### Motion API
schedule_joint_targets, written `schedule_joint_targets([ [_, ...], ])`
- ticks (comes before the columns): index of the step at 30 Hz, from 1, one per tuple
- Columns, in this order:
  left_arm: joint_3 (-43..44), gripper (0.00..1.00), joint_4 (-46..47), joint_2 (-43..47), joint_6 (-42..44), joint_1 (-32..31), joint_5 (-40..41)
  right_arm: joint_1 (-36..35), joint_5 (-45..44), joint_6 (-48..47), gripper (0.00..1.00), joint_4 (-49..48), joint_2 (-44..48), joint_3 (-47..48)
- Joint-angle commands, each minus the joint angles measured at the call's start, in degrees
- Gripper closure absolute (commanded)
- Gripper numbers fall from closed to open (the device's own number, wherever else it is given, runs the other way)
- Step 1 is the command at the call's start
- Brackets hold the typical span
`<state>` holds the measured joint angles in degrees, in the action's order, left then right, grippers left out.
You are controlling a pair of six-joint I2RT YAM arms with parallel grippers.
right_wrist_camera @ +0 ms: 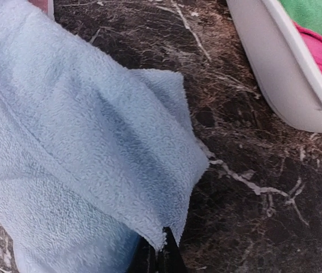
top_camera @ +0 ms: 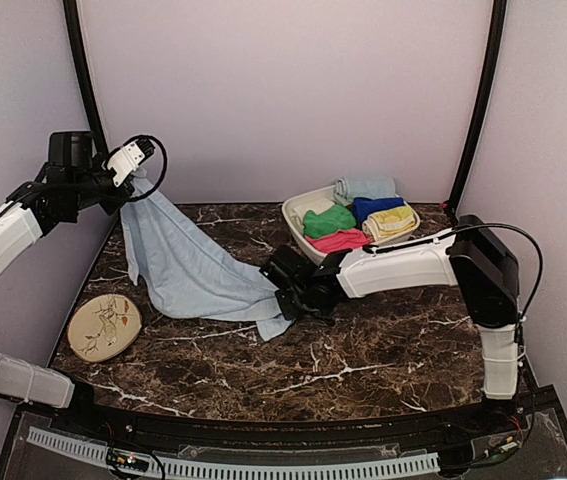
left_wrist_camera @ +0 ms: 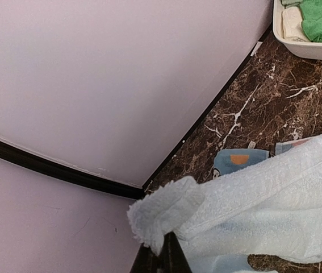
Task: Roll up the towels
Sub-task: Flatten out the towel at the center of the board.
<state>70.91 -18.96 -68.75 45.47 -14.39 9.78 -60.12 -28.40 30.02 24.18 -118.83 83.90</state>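
A pale blue towel (top_camera: 198,270) hangs stretched from the back left down to the marble table (top_camera: 383,350). My left gripper (top_camera: 135,180) is raised near the left wall, shut on the towel's upper corner; in the left wrist view its closed fingertips (left_wrist_camera: 162,250) pinch a folded corner of the towel (left_wrist_camera: 274,199). My right gripper (top_camera: 288,302) is low on the table, shut on the near right corner. The right wrist view shows that corner of the towel (right_wrist_camera: 81,125) clamped at the gripper (right_wrist_camera: 162,250). A medium blue patterned towel (left_wrist_camera: 237,161) peeks out behind the pale one.
A white basin (top_camera: 298,215) at the back right holds green (top_camera: 328,220), pink (top_camera: 341,240), dark blue (top_camera: 378,207) and yellow (top_camera: 391,222) rolled towels. It lies just beyond my right gripper (right_wrist_camera: 285,74). A round beige plate (top_camera: 104,327) sits at the front left.
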Motion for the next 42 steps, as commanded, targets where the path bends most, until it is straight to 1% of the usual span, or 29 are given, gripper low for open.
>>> schedule_joint_targets([
  [1,4.86,1.0,-1.18,3.45,-2.47,0.27,-1.64,-0.27,-7.24,-2.25,1.0,1.16,10.17,-2.84],
  [4,7.98,1.0,-4.23,5.86,-4.22,0.27,-4.87,-0.26,-9.18,-3.98,1.0,2.96,19.75,-6.68],
  [7,11.87,1.0,-9.98,8.7,-5.44,0.26,-8.97,-0.41,-9.03,-4.9,1.0,6.86,29.42,-9.37],
  [9,14.91,1.0,-15.29,10.75,-5.73,0.29,-12.91,-0.52,-6.46,-5.19,1.0,8.58,36.38,-11.8],
  [10,16.28,1.0,-18.3,11.89,-5.41,0.25,-15.21,-0.6,-3.6,-5.23,1.0,9.5,39.88,-12.73],
  [13,19.68,1.0,-26.3,15.77,-4.64,0.18,-21.85,-1.22,0.65,-3.93,1.0,14.06,49.66,-13.73],
  [16,24.48,1.0,-32.8,17.97,-4.48,0.19,-26.61,-2.11,1.24,-1.45,1.0,20.14,57.99,-11.68],
  [19,30.07,1.0,-37.33,18.56,-5.31,0.18,-28.41,-2.37,0.63,0.73,1.0,25.81,64.29,-7.12],
  [21,33.74,1.0,-40.85,18.61,-5.8,0.16,-30.17,-2.37,0.44,1.31,1.0,28.77,66.16,-3.51],
  [24,36.15,1.0,-45.86,19.09,-7.46,0.21,-34.0,-2.37,0.29,1.14,1.0,32.55,65.13,1.03],
  [27,32.43,1.0,-48.8,20.19,-10.69,0.23,-36.74,-2.37,-0.92,0.67,1.0,34.87,60.99,1.65],
  [30,22.68,1.0,-47.33,22.1,-13.04,0.23,-36.44,-2.0,-5.07,0.43,1.0,36.22,55.46,0.29],
  [32,14.15,1.0,-43.51,23.39,-13.53,0.24,-34.05,0.84,-6.23,-0.36,1.0,36.56,51.87,-0.57],
  [33,10.38,1.0,-41.02,23.74,-13.38,0.23,-32.01,3.26,-4.71,-1.34,1.0,35.91,50.14,-1.3],
  [37,-1.6,1.0,-28.96,22.73,-13.13,0.2,-21.39,12.54,6.1,-6.8,1.0,25.12,46.25,-9.26],
  [39,-6.44,1.0,-24.04,21.13,-12.32,0.24,-18.21,15.49,7.91,-8.82,1.0,21.36,42.98,-11.34],
  [42,-13.69,1.0,-16.97,17.93,-11.42,0.3,-15.47,18.04,8.93,-11.81,1.0,17.6,36.74,-11.6],
])
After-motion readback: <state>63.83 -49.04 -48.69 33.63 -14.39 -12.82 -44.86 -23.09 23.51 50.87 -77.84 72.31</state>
